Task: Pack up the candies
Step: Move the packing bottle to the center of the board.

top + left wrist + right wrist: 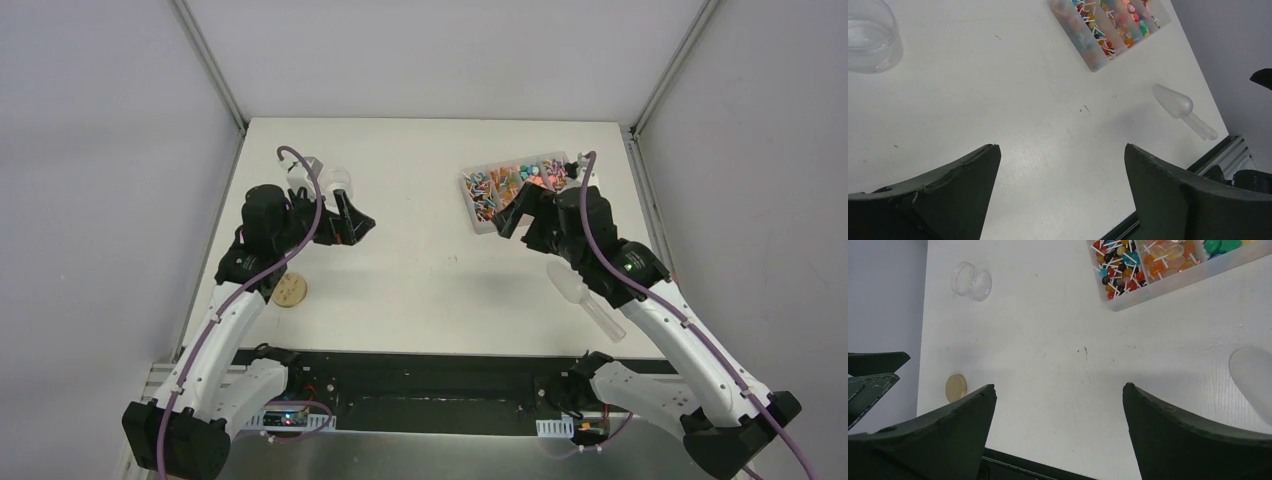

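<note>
The candies [510, 182] are many tiny multicoloured pieces, some on white sticks, in a clear compartment box [484, 226] at the back right of the table. They also show in the left wrist view [1108, 22] and the right wrist view [1122, 271]. My right gripper [514, 216] is open and empty, just in front of the box's near end. My left gripper [356, 222] is open and empty, beside a clear round jar [334, 180]. In both wrist views the jaws stand wide apart over bare table, the left gripper [1062, 150] and the right gripper [1059, 387].
A clear plastic scoop [588, 298] lies at the front right, under my right arm; it shows in the left wrist view [1182, 111]. A round wooden disc lid [290, 290] lies at the front left. The jar [971, 281] is empty and uncapped.
</note>
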You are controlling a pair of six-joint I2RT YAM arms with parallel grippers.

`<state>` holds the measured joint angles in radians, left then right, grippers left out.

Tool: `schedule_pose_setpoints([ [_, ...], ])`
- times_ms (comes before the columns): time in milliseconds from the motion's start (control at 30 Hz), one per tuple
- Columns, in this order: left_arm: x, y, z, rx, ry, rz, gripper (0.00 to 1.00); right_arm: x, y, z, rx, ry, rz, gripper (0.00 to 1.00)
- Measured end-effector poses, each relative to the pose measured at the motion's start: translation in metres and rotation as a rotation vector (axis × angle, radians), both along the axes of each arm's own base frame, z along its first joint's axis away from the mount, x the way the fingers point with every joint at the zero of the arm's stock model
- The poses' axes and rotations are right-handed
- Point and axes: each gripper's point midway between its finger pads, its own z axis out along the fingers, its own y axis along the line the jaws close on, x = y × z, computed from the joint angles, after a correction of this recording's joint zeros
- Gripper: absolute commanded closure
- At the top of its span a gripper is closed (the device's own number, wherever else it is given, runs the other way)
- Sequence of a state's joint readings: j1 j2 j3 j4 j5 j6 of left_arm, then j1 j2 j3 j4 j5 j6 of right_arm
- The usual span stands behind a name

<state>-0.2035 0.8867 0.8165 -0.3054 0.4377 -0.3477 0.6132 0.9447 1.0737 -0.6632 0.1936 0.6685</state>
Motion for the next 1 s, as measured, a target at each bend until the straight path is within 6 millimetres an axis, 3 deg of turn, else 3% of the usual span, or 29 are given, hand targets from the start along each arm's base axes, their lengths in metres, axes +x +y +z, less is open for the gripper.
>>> schedule_pose_setpoints([
  [267, 0.006, 0.009, -0.001, 0.017, -0.001, 0.062, 0.01, -0.003, -0.002, 0.004, 0.016, -0.018, -0.001, 0.0],
  [533, 0.027, 0.039, -0.012, 0.06, 0.031, 0.281, 0.01, -0.011, -0.003, -0.009, 0.018, -0.031, 0.03, 0.0],
  [700, 0.054, 0.065, -0.036, 0.143, 0.094, 0.456, 0.01, -0.02, -0.002, -0.018, -0.003, -0.054, 0.096, 0.0],
  [1000, 0.12, 0.098, -0.076, 0.345, 0.202, 0.604, 0.01, -0.032, 0.008, -0.002, -0.018, -0.156, 0.256, 0.0],
])
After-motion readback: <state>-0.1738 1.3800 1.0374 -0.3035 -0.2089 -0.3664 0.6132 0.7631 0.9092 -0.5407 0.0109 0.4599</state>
